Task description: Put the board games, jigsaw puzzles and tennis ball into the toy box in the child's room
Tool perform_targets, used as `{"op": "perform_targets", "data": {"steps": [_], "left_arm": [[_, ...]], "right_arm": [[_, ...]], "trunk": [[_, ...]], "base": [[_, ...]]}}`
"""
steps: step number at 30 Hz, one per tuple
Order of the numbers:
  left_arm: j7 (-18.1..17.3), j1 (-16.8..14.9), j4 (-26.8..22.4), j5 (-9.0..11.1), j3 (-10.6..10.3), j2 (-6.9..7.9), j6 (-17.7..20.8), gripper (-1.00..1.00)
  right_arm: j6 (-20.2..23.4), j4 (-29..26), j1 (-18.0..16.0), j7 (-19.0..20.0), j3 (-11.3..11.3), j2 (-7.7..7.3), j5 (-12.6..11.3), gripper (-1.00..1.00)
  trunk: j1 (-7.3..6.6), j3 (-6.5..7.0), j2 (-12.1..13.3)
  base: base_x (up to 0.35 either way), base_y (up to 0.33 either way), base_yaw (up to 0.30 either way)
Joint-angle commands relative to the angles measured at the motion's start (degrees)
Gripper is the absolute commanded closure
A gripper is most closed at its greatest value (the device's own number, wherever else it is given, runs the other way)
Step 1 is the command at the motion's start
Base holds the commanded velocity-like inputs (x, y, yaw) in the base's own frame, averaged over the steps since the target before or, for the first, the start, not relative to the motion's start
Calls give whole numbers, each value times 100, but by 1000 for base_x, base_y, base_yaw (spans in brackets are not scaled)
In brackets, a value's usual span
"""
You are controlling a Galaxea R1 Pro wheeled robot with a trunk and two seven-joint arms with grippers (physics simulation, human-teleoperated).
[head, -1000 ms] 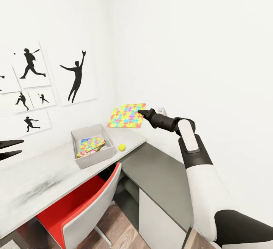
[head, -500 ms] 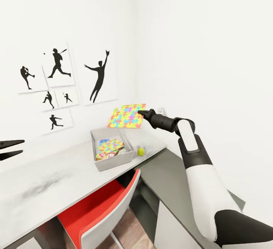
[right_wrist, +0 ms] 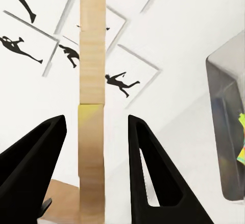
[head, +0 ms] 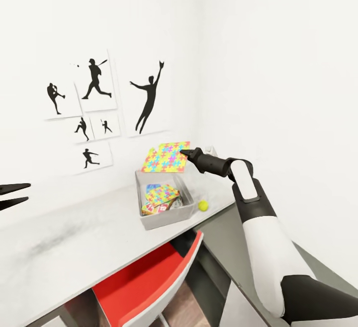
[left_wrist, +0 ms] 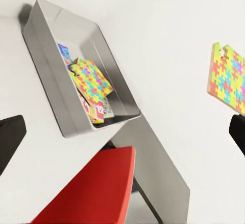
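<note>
I see plain white walls meeting in a corner at twelve o'clock, black silhouette prints (head: 99, 113) at ten, a red chair (head: 149, 282) at six.

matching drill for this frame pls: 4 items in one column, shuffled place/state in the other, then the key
Items:
1. held jigsaw puzzle
2. tennis ball
3. toy box
4. left gripper

Places/states:
A. on the table, just right of the bin
B. open, empty, at the head view's left edge
C. in the air above the bin, pinched by the right gripper
D. on the table, already holding a second puzzle and a game box

Pairs: 1-C, 2-A, 3-D, 4-B
</note>
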Motion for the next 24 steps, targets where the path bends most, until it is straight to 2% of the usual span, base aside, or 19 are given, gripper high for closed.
{"op": "perform_targets", "data": {"steps": [1, 5, 11, 19, 24], "left_arm": [[-15, -9, 4, 2, -2, 1, 29, -100], [-24, -9, 2, 6, -2, 2, 33, -100], [-16, -9, 4, 10, -1, 2, 29, -100], [-19, -9, 7, 11, 100, 2, 26, -100], [-19, -9, 4, 9, 111, 2, 27, -100]], "right_arm": [[36, 4, -7, -7, -28, 7, -18, 100], [36, 10, -6, -7, -46, 7, -23, 100], [36, 11, -4, -1, -59, 7, -25, 100], [36, 19, -6, 1, -69, 7, -19, 100], [36, 20, -5, 2, -69, 7, -18, 100]], "trunk": [[6, -22, -15], [6, -52, -15], [6, -59, -15], [6, -72, -15], [6, -67, -15]], "base": [[178, 224, 173], [101, 262, 145], [179, 225, 13], [278, 112, -200], [65, 68, -254]]}}
